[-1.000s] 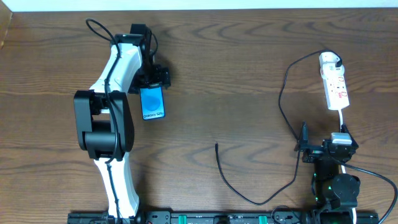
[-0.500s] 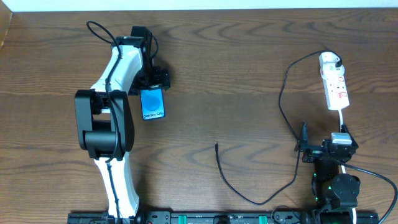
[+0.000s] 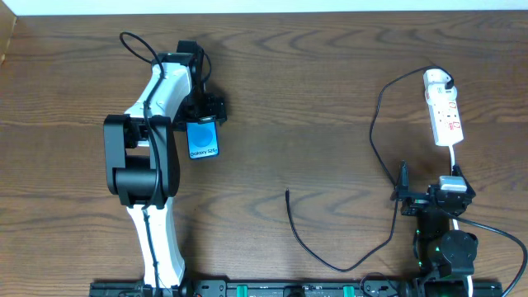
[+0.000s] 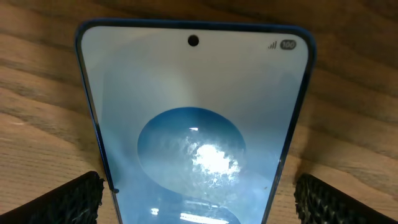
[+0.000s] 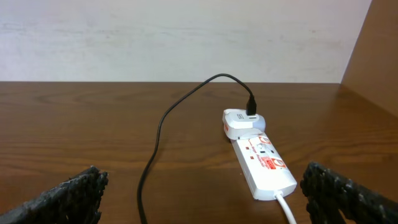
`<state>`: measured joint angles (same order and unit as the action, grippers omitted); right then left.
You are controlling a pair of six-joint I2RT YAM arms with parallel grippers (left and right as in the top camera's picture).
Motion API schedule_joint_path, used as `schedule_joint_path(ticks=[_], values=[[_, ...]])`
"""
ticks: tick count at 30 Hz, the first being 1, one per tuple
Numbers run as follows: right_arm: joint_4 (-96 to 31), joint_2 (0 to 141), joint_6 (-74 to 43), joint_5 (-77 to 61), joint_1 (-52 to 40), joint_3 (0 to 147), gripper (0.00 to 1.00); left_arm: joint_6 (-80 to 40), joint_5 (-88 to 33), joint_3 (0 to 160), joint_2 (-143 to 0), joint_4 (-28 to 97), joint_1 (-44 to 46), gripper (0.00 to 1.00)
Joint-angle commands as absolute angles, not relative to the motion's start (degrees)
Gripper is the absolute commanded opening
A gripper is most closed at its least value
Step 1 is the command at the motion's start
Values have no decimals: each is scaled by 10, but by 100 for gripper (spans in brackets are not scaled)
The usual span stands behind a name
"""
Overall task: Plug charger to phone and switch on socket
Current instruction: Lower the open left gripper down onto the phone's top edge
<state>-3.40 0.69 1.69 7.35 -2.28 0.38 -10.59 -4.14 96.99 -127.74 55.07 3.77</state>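
Note:
The phone (image 3: 203, 140) lies flat on the wooden table at the left, its blue screen up. My left gripper (image 3: 204, 118) is at the phone's far end, open. In the left wrist view the phone (image 4: 196, 112) fills the frame, and the left gripper (image 4: 200, 200) straddles it with a gap on each side. The white socket (image 3: 445, 115) lies at the far right. The charger's white plug (image 3: 438, 80) sits in its far end. The charger's black cable (image 3: 373, 132) loops down to a loose tip (image 3: 287, 193) mid-table. My right gripper (image 3: 436, 195) stands open near the socket (image 5: 264, 165), holding nothing.
The socket's white cord (image 3: 454, 157) runs back to the right arm's base. The charger cable (image 5: 155, 143) crosses the table beside the right fingers. A wall edge (image 3: 264, 7) bounds the far side and a black rail (image 3: 272, 289) the front.
The left arm has lowered slightly over the phone's far end. The phone, cable, socket and right arm have not moved.

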Motion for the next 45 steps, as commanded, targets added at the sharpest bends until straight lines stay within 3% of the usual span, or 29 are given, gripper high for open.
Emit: schedule_joint_path(ticks=[1, 45], values=[[-36, 3, 9, 78, -30, 3, 99, -113, -34, 966, -1285, 548, 35, 98], [-36, 3, 9, 78, -30, 3, 99, -113, -34, 936, -1285, 538, 35, 98]])
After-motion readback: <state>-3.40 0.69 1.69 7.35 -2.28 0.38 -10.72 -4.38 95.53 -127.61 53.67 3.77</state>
